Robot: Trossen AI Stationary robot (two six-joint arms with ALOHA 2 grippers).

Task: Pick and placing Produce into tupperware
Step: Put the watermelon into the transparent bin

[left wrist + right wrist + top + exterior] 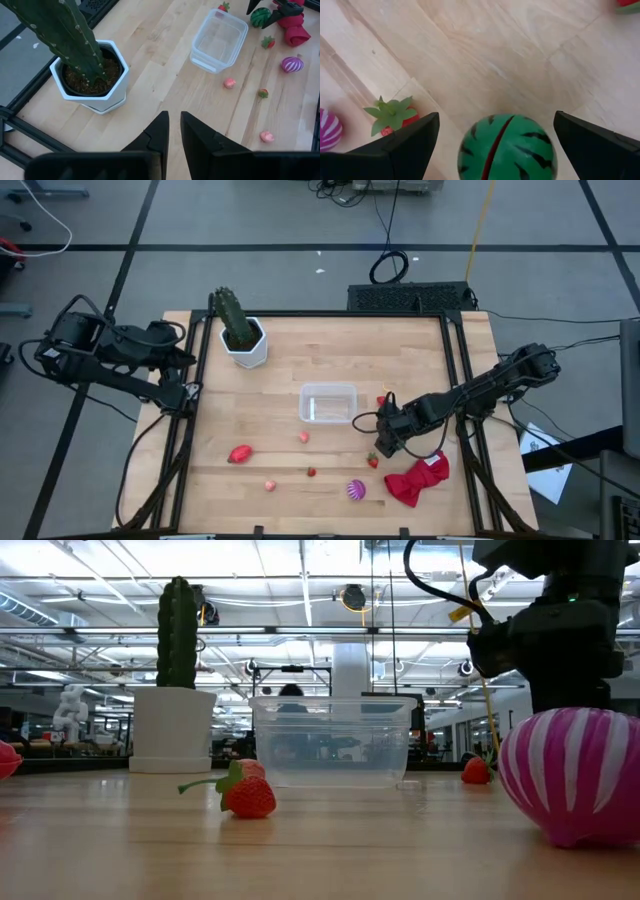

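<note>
The right gripper [495, 135] hangs low over the right side of the table, its fingers spread wide to either side of the green striped ball [507, 147]; that spread looks set to take the ball's full width, and nothing is gripped yet, since bare wood shows between each fingertip and the ball. The ball sits on the wood just right of the tupperware [328, 403]; whether the fingertips have reached table level is hard to judge from above, as the wrist hides them.

The tupperware stands upright and empty near the table's middle, so the task has barely begun. The other produce lies scattered nearer the front edge: a strawberry [372, 461] just beside the gripper, the purple striped piece [356, 490] near the red cloth [417, 479], a small strawberry [311, 472], two pink bits [303, 437] and a red pepper-like piece [240, 453] to the left; one more strawberry [381, 400] rests just right of the tub.

The left gripper [172, 130] waits at the far left by the cactus pot [245, 340], fingers drawn together on nothing, well clear of the working side; it is probably parked there to leave the short lift from ball to tub unobstructed.
</note>
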